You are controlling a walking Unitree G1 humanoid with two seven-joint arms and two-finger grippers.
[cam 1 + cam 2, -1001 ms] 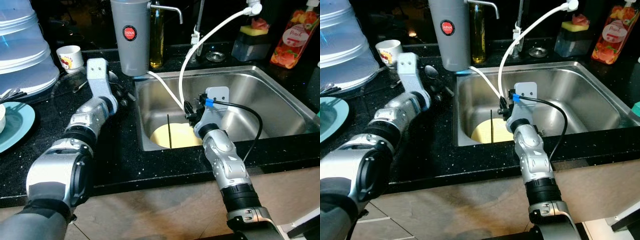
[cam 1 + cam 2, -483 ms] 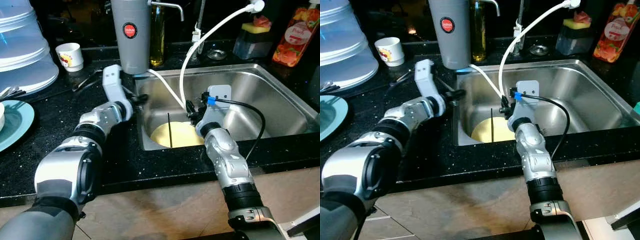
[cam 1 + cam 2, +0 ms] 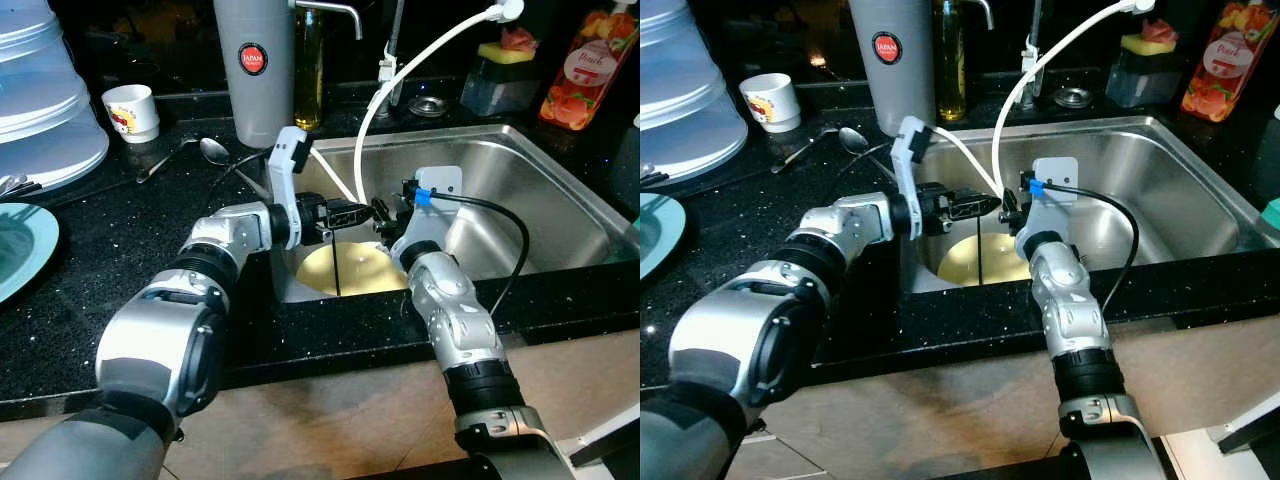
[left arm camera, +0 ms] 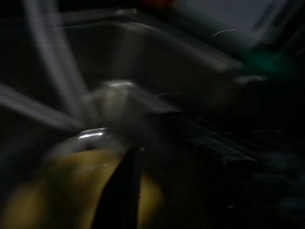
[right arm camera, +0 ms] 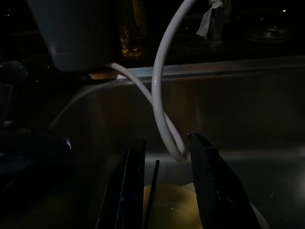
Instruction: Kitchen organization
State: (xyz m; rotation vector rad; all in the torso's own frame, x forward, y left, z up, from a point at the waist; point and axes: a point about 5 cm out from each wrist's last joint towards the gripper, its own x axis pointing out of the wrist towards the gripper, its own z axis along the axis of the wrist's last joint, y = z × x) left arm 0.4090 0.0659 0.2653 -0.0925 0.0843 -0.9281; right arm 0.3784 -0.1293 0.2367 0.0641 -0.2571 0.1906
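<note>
Setting: black speckled counter [image 3: 90,290] around a steel sink [image 3: 560,190], under dim light.

Plate: a pale yellow plate [image 3: 365,270] lies on the sink floor at the near left corner, with a thin dark stick [image 3: 337,260] standing up across it.

Right gripper: the right gripper [image 5: 164,183] hangs over the plate with its fingers [image 5: 131,186] spread and empty — the loop of a white hose [image 5: 162,105] dips just beyond them.

Change: a second ago the left arm lay over the counter by the spoon [image 3: 212,150]; now the left gripper [image 3: 350,212] has swung across the rim and points over the sink toward the right one.

Left fingers: they look drawn together, but the wrist view is smeared with motion, so I cannot tell their state for certain.

Meaning: both arms now meet above the plate — probably the approach to lifting it out, with nothing gripped yet.

Edges: the near sink wall rises just beside the plate, and the two grippers are close enough to clash.

Obstacles: the hose crosses the space above the plate, and a grey canister [image 3: 252,70] stands at the back left corner of the sink.

Open room: the right half of the sink is bare, leaving space to draw the plate that way.

Beyond: a small cup [image 3: 130,112], a stack of clear covers [image 3: 45,110] and a teal dish [image 3: 20,245] sit well apart on the left.
</note>
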